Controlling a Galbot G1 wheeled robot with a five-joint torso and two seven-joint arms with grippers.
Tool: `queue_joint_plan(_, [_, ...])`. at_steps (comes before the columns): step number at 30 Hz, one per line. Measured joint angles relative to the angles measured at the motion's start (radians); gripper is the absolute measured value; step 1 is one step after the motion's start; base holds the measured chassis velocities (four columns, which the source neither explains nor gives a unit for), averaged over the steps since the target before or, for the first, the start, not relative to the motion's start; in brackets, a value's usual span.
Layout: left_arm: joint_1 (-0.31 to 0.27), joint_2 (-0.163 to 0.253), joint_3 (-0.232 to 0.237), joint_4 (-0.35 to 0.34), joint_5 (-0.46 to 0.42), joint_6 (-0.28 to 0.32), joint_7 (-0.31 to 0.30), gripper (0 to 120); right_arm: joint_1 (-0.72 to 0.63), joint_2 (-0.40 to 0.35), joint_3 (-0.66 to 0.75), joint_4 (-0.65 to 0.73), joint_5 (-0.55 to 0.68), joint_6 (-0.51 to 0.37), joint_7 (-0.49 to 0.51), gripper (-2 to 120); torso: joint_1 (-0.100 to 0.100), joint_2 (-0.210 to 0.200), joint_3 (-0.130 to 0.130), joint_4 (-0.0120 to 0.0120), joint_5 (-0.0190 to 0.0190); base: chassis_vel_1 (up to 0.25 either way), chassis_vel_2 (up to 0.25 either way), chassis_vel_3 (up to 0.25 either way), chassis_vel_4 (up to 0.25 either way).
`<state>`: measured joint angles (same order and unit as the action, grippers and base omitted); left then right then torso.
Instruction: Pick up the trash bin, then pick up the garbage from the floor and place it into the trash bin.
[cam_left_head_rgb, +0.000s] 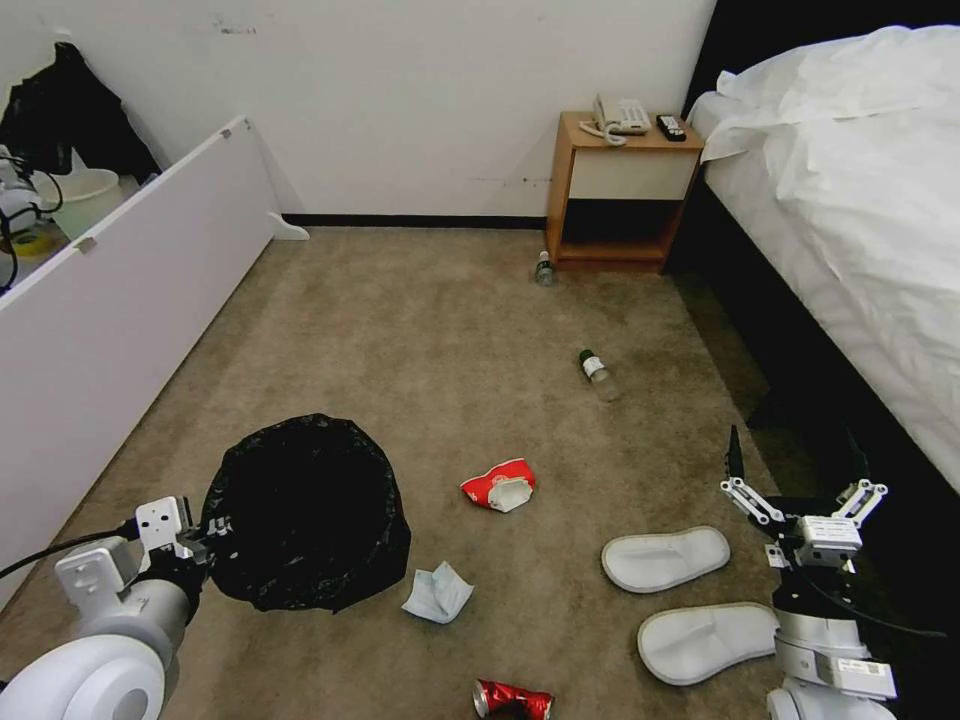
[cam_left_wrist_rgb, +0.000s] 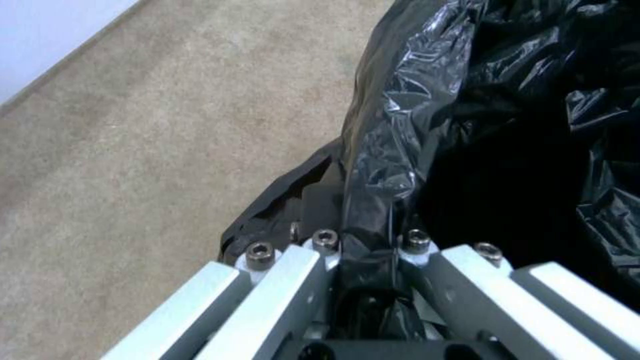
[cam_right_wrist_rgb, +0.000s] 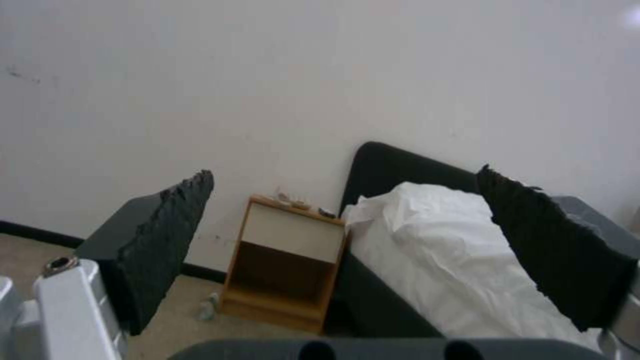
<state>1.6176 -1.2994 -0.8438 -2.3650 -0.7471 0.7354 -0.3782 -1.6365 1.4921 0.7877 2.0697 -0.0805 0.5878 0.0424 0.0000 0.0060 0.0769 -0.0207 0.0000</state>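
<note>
The trash bin (cam_left_head_rgb: 305, 510), its black bag (cam_left_wrist_rgb: 467, 125) draped over the rim, is at my front left on the floor (cam_left_head_rgb: 400, 330). My left gripper (cam_left_head_rgb: 215, 528) is shut on the near rim, its fingers pinching the bag (cam_left_wrist_rgb: 363, 235); whether the bin touches the carpet is unclear. Garbage lies around: a red-white wrapper (cam_left_head_rgb: 498, 486), white crumpled paper (cam_left_head_rgb: 438, 593), a crushed red can (cam_left_head_rgb: 512, 699) and two bottles (cam_left_head_rgb: 597, 372) (cam_left_head_rgb: 544, 268); two white slippers (cam_left_head_rgb: 665, 557) (cam_left_head_rgb: 708, 640) lie there too. My right gripper (cam_left_head_rgb: 795, 465) hangs open to the right of the slippers, fingers (cam_right_wrist_rgb: 167, 245) spread wide, holding nothing.
A white panel (cam_left_head_rgb: 120, 300) runs along the left side. A wooden nightstand (cam_left_head_rgb: 620, 190) with a phone stands at the far wall, and a bed (cam_left_head_rgb: 860, 200) with white sheets lines the right. Open carpet lies in the middle.
</note>
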Motion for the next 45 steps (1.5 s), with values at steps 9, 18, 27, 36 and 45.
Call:
queue_joint_plan(9, [-0.005, 0.000, 0.002, 0.008, 0.000, 0.000, 0.000, 1, 0.001, 0.000, 0.000, -0.003, 0.000, -0.001, -0.001, 100, 0.000, 0.000, 0.000, 0.0000, -0.0001, 0.000, 0.000, 0.000, 0.000])
queue_joint_plan(18, [-0.006, -0.001, 0.004, 0.013, -0.001, 0.000, 0.000, 1, 0.002, 0.003, -0.001, -0.010, -0.004, -0.001, -0.002, 100, 0.000, 0.000, 0.000, 0.0000, 0.0000, 0.006, -0.005, -0.004, 0.006])
queue_joint_plan(27, [-0.006, -0.001, 0.004, 0.016, -0.001, 0.000, 0.000, 1, 0.002, 0.002, -0.003, -0.011, -0.003, 0.000, -0.003, 100, 0.000, 0.000, 0.000, 0.0000, 0.0000, 0.000, 0.000, 0.000, 0.000])
queue_joint_plan(36, [-0.005, -0.003, 0.004, 0.014, -0.002, 0.000, 0.001, 1, 0.001, -0.001, -0.001, -0.007, -0.006, -0.002, -0.004, 100, 0.000, 0.000, 0.000, 0.0000, 0.0000, 0.000, 0.000, 0.000, 0.000])
queue_joint_plan(45, [-0.001, -0.009, 0.005, 0.010, -0.001, 0.000, 0.001, 1, 0.002, -0.007, -0.001, -0.010, 0.000, 0.000, -0.005, 100, 0.000, 0.000, 0.000, -0.0001, 0.0000, 0.021, -0.024, -0.019, 0.026])
